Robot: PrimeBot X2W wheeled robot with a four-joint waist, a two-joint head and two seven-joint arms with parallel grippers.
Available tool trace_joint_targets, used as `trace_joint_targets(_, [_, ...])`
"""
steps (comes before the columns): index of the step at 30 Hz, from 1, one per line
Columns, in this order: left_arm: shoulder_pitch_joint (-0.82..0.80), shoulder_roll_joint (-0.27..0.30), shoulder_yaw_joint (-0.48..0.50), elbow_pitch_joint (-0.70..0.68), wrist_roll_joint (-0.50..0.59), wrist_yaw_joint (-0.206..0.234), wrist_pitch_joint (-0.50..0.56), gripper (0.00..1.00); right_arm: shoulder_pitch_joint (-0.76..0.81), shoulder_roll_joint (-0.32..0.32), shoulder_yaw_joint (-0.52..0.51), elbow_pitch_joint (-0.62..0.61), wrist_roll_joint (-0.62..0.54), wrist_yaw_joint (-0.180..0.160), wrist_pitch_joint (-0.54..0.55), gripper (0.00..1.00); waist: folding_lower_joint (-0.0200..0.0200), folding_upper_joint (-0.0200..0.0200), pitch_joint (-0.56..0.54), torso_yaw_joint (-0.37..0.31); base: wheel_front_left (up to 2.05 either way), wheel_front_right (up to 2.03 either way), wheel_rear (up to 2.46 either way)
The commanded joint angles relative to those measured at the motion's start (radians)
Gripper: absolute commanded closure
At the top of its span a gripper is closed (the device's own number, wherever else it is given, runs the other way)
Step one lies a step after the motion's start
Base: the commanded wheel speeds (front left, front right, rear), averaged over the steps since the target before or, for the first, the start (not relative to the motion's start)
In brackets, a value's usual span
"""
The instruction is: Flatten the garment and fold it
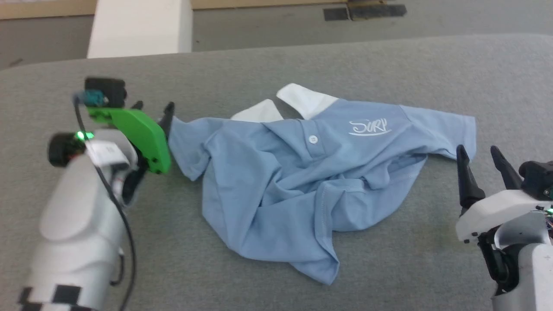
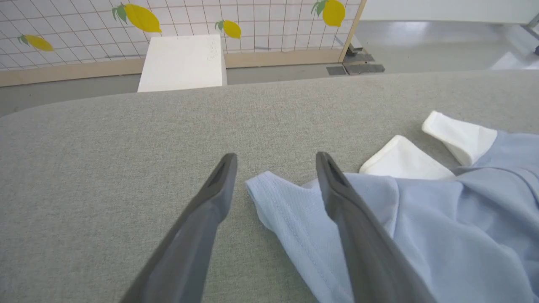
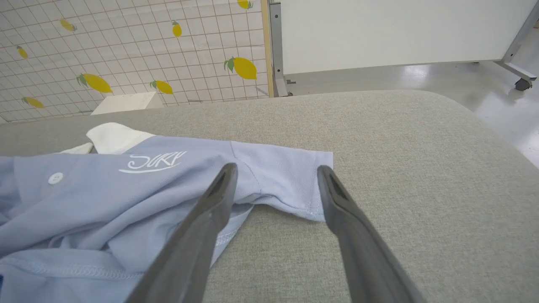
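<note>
Left pincer [image 2: 276, 162] and right pincer [image 3: 273, 168] are hovering released at opposite ends of the crumpled garment [image 1: 281, 181] lying on the worktop [image 1: 389, 65], where I'm reckoning an outward pull flattens it.

Holding left hand [image 1: 154, 108] wide open, fingers [image 2: 198, 227] stretched low and forward; holding right hand [image 1: 477, 152] equally wide, tips angled forward, wrist bent behind it.
</note>
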Motion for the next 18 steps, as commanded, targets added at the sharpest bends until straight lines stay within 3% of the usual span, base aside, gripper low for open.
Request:
trace_joint_targets(1, [-0.035,0.023,-0.003,0.013,-0.022,-0.016,0.042,0.00,0.003,0.002,0.014,-0.015,0.010,-0.002,-0.007,0.00,0.0000,0.0000,0.064,-0.067,0.00,0.00,0.00])
trace_joint_targets(7, [-0.118,0.131,-0.040,0.034,-0.066,-0.047,0.267,0.00,-0.022,0.004,0.068,-0.044,0.034,-0.002,-0.017,0.00,0.0000,0.0000,0.128,-0.124,0.00,0.00,0.00])
trace_joint_targets(12, [-0.125,0.200,-0.050,0.036,-0.070,-0.034,0.420,0.00,-0.037,0.004,0.091,-0.036,0.043,-0.002,-0.027,0.00,0.0000,0.0000,0.171,-0.154,0.00,0.00,0.00])
trace_joint_targets(18, [-0.078,0.206,-0.059,0.019,-0.120,-0.009,0.611,0.00,-0.044,0.004,0.096,-0.028,0.054,-0.002,-0.032,0.00,0.0000,0.0000,0.180,-0.159,0.00,0.00,0.00])
